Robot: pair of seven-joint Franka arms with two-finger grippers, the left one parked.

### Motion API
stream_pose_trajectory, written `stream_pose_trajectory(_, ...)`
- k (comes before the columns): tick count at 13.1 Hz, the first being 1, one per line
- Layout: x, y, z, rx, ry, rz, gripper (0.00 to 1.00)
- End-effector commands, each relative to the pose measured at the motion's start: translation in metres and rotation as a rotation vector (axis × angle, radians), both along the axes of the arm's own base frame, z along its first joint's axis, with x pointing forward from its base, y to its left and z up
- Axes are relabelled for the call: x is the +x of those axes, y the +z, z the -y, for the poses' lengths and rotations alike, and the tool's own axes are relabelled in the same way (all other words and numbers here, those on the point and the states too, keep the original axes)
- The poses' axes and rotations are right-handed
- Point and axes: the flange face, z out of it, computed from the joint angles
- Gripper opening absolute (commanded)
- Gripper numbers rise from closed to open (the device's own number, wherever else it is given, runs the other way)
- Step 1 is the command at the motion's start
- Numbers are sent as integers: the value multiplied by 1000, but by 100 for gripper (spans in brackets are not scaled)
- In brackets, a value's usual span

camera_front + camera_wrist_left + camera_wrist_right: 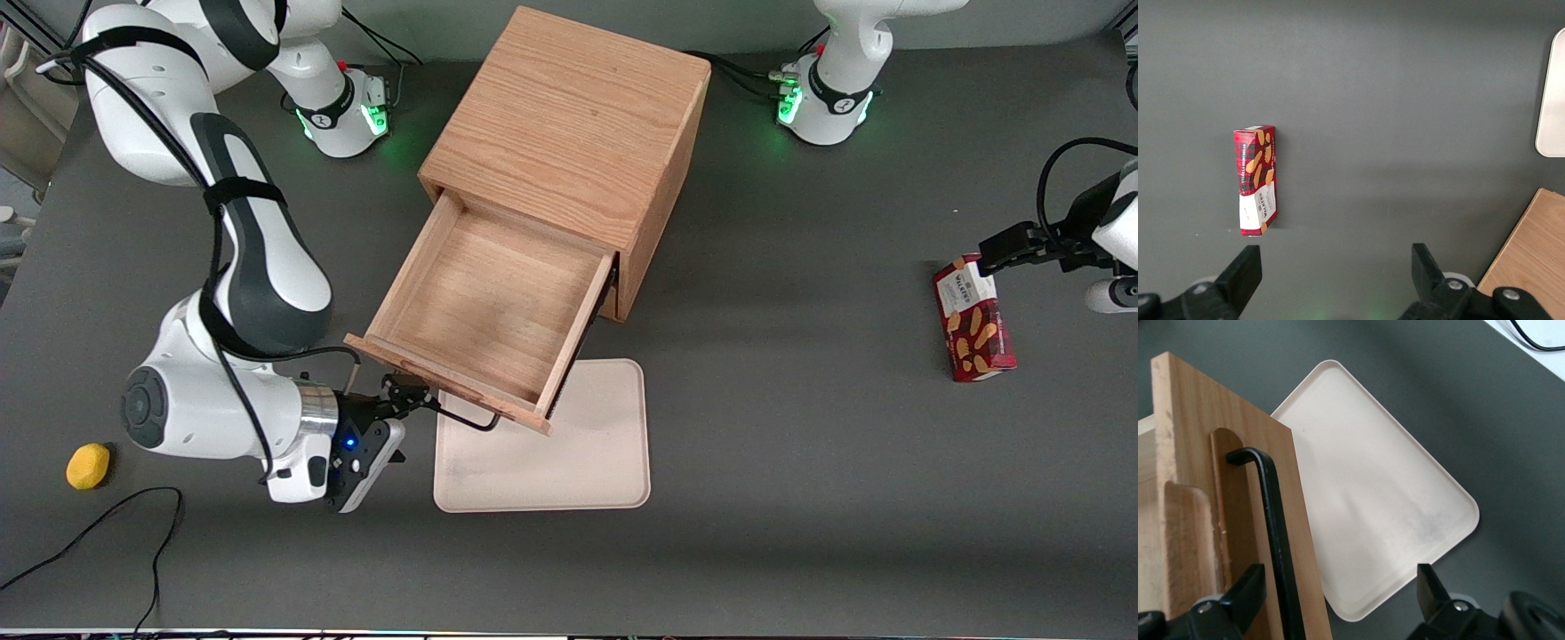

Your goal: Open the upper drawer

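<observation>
The upper drawer [493,311] of the oak cabinet [569,124] stands pulled far out, its shallow plain wood interior bare. Its black wire bar handle [467,418] is on the drawer front, on the side nearest the front camera. My right gripper [404,396] is at the working arm's end of that handle. In the right wrist view the gripper [1338,593] is open: the handle [1271,527] and the drawer front [1198,487] lie between the fingers [1251,587], close to one of them, with no grip. The lower drawer is hidden beneath the upper one.
A beige tray [578,444] lies on the table under the drawer's front edge, also in the right wrist view [1371,500]. A yellow object [88,466] and a black cable [89,533] lie near the working arm. A red biscuit box [973,320] lies toward the parked arm's end.
</observation>
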Motion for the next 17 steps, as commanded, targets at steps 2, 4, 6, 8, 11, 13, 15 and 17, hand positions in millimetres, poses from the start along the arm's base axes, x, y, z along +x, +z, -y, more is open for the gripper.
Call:
stream_pose_trajectory(2, 0, 26, 18, 5, -4, -32, 100)
stream_pose_trajectory(4, -5, 51, 34, -13, -23, -37, 100)
stream_pose_trajectory(6, -12, 75, 61, -45, -65, -71, 100)
stream_pose_trajectory(8, -25, 109, 79, -119, -128, -66, 100)
stream_pose_trajectory(11, -59, 118, 99, -362, -204, -169, 100)
stream_pose_trajectory(13, -98, 126, 106, -420, -228, -137, 100)
stream_pose_trajectory(15, -145, 132, 122, -437, -268, -88, 100)
stream_pose_trajectory(17, -179, 135, 139, -448, -296, -100, 100)
